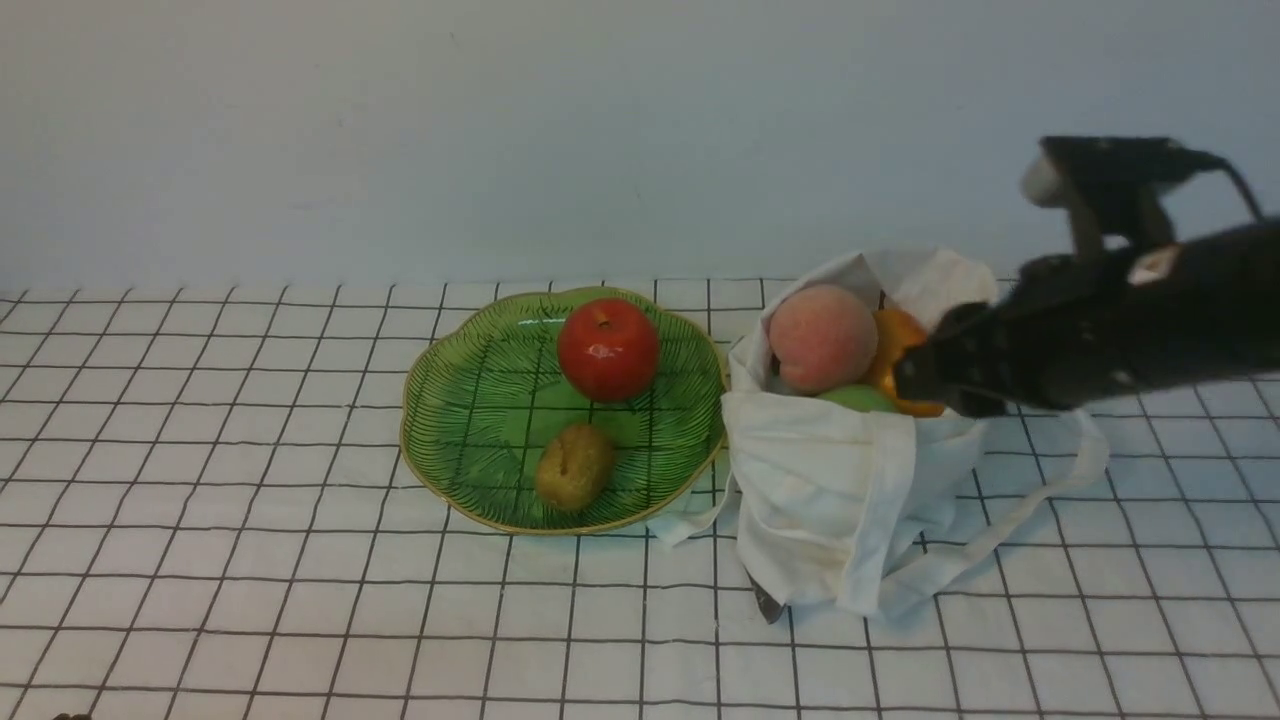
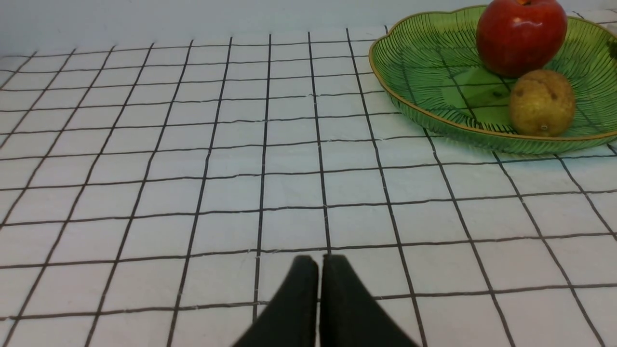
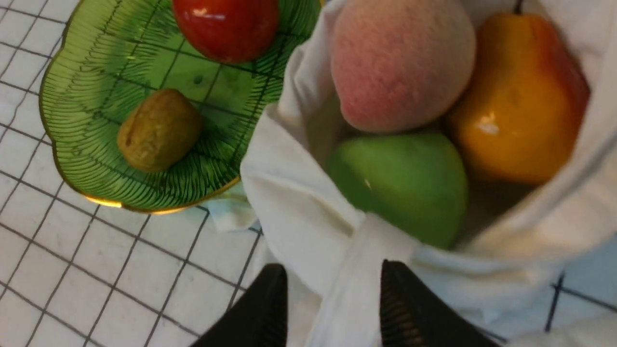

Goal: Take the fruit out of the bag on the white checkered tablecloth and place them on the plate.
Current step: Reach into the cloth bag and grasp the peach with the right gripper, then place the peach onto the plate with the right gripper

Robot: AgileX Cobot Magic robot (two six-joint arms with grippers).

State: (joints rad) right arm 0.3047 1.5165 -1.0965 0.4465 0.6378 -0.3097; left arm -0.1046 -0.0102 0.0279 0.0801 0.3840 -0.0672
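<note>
The off-white cloth bag [image 1: 850, 490] stands open on the white checkered tablecloth [image 1: 250, 560], right of the green leaf plate [image 1: 450, 400]. In it lie a pink peach [image 1: 822, 337], an orange-yellow pear [image 1: 890, 340] and a light-green fruit [image 1: 858, 398]. My right gripper [image 1: 920, 378] reaches in from the right at the bag's mouth, next to the pear. In the right wrist view it [image 3: 332, 274] is open and empty above the bag's rim [image 3: 299, 212], close to the green fruit [image 3: 405, 183], peach [image 3: 400, 67] and pear [image 3: 520, 106]. My left gripper [image 2: 318, 262] is shut and empty, low over the cloth.
A glossy red apple [image 1: 608, 348] and a small brownish lumpy fruit [image 1: 574, 466] lie on the plate. The bag's strap handles [image 1: 1050, 490] trail on the cloth to its right and front. A plain wall runs behind the table.
</note>
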